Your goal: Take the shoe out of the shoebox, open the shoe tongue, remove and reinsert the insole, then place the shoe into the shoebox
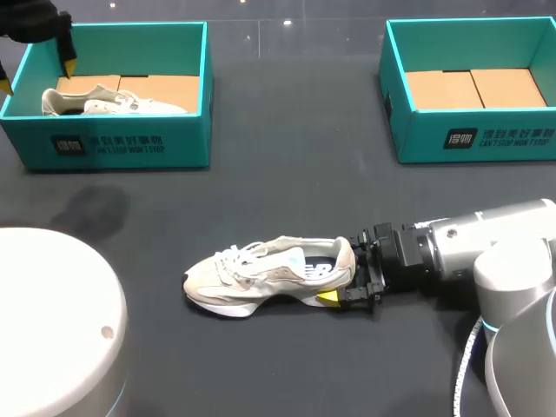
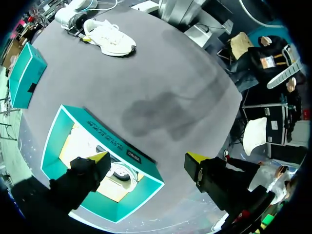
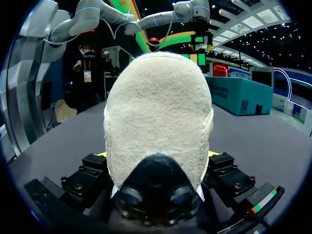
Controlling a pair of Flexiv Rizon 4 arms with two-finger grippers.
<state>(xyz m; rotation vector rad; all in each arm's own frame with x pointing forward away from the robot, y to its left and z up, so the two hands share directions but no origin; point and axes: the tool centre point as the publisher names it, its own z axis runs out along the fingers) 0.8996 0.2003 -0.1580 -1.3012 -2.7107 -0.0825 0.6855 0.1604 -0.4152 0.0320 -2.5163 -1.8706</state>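
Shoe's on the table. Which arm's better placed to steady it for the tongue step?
Right: right gripper clamps the shoe by the heel; left gripper hangs open over the far shoebox.

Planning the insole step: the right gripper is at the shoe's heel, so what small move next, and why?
Probably bring the left gripper from the left shoebox toward the shoe on the table: the right gripper grips its heel, the left one hangs open, and nothing touches the tongue yet.

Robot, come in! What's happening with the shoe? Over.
Right gripper shut on shoe at heel, shoe lying on table. Left gripper open over left shoebox, second shoe inside. Nothing in the way.
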